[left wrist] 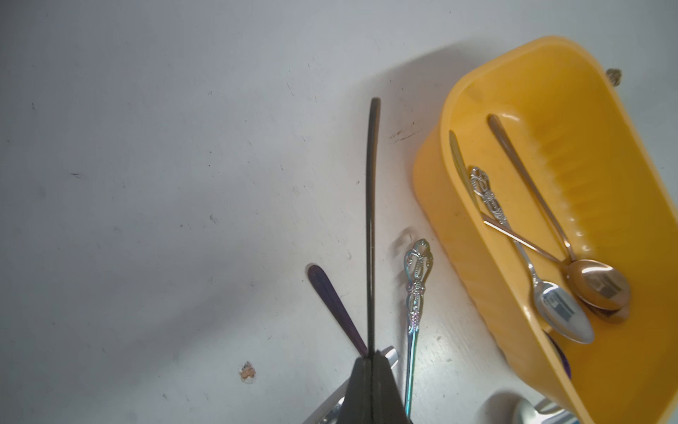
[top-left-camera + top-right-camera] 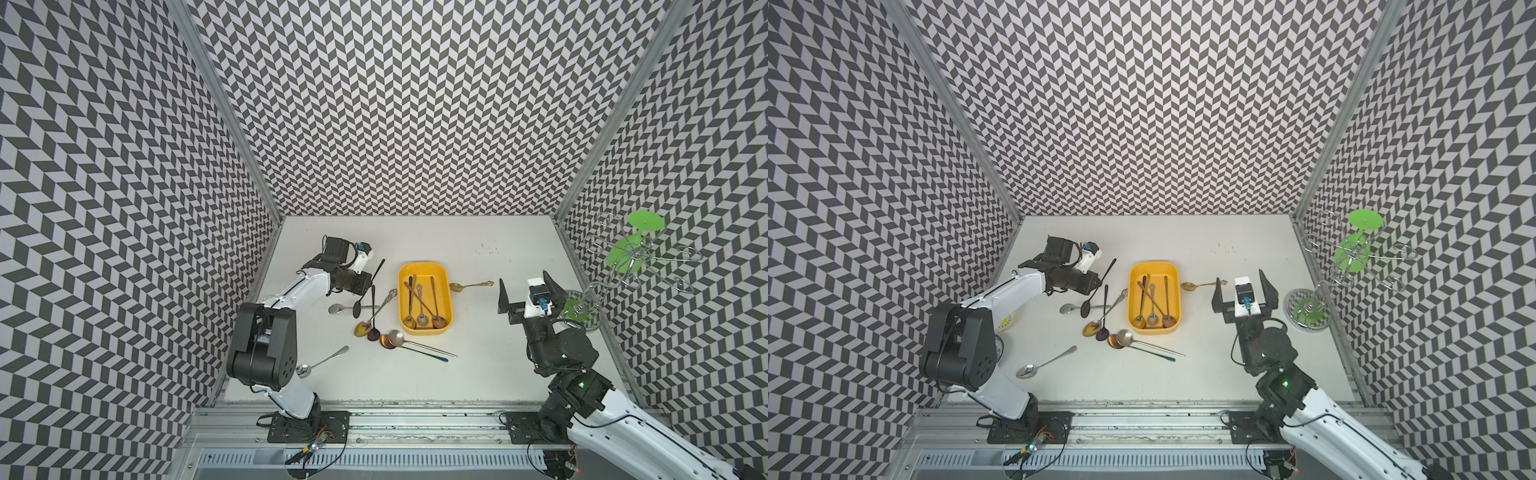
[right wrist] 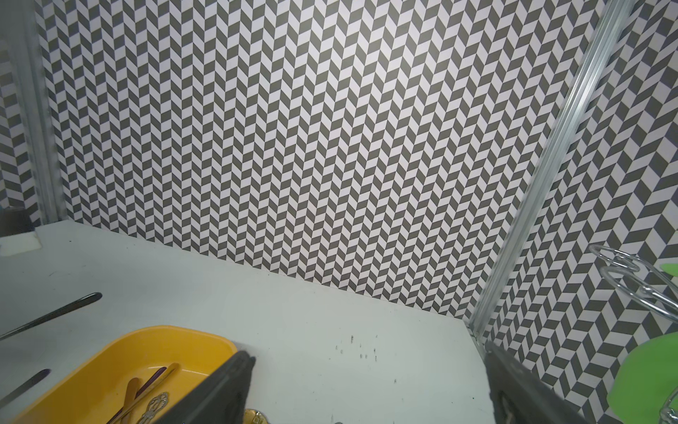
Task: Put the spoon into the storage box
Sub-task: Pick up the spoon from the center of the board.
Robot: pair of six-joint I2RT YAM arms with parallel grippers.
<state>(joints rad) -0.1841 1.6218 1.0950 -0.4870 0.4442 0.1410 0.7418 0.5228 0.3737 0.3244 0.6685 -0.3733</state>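
My left gripper (image 2: 367,280) (image 2: 1098,283) (image 1: 372,354) is shut on the thin handle of a black spoon (image 2: 376,272) (image 1: 371,220), just left of the storage box. The spoon's bowl (image 2: 357,309) sits on the near side of the jaws, and its handle end points toward the back wall. The yellow storage box (image 2: 401,299) (image 2: 1130,299) (image 1: 473,257) (image 3: 110,354) holds several spoons. My right gripper (image 2: 527,286) (image 2: 1241,289) (image 3: 368,354) hangs open and empty to the right of the box.
Several loose spoons (image 2: 370,320) lie left of and in front of the box. A gold spoon (image 2: 469,285) lies right of it and a silver spoon (image 2: 322,362) near the left arm's base. A wire rack with a green glass (image 2: 636,257) stands at the right wall.
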